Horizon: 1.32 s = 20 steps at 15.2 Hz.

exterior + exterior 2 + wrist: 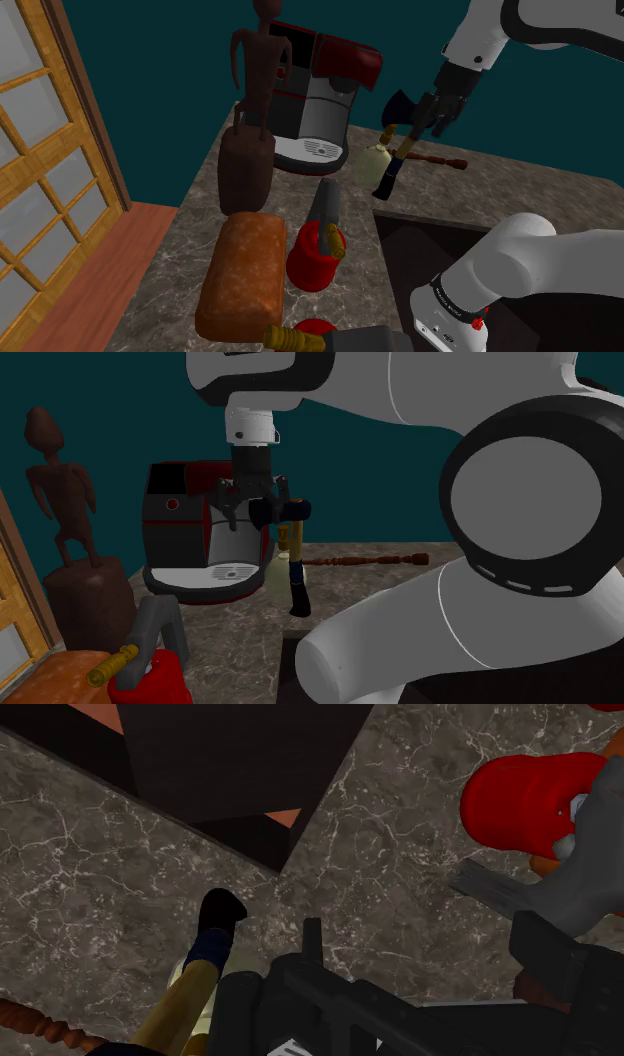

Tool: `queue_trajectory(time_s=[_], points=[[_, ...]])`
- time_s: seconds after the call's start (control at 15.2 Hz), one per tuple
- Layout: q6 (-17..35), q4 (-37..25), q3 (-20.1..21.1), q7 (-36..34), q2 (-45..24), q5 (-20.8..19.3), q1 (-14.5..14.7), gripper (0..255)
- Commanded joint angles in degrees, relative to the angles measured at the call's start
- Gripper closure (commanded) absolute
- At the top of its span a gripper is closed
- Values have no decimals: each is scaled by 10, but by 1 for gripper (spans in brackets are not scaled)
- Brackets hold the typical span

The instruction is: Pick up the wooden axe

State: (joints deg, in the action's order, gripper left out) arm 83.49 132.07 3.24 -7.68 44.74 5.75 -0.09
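The axe stands upright by my gripper (420,122), which is open beside the blue-grey head (399,104). Its tan handle (392,160) runs down to a dark butt end (384,188) on the marble counter (300,200). In the second exterior view the open gripper (264,512) is at the axe's head in front of the coffee machine. The wrist view looks down the handle (188,996) to the dark end (221,912), near the corner of the sink.
A red and black coffee machine (320,110) and a brown figure on a block (255,90) stand at the back. A pale round thing (371,162) and a turned wooden stick (437,160) lie by the axe. A red fire extinguisher (318,250), a loaf (240,275) and the dark sink (430,250) are nearer.
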Motion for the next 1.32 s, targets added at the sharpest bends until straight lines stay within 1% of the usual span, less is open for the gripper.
queue_trajectory(time_s=[0.0,0.46,0.66,0.92,0.99,1.25], points=[[0,0,0,0,0,0,0,0],[17,-54,-97,205,-62,-84,16,0],[28,-91,-135,292,-102,-109,26,0],[43,-153,-183,407,-165,-129,41,0],[44,-161,-189,421,-173,-131,43,0],[74,-124,-190,419,-166,-133,42,0]])
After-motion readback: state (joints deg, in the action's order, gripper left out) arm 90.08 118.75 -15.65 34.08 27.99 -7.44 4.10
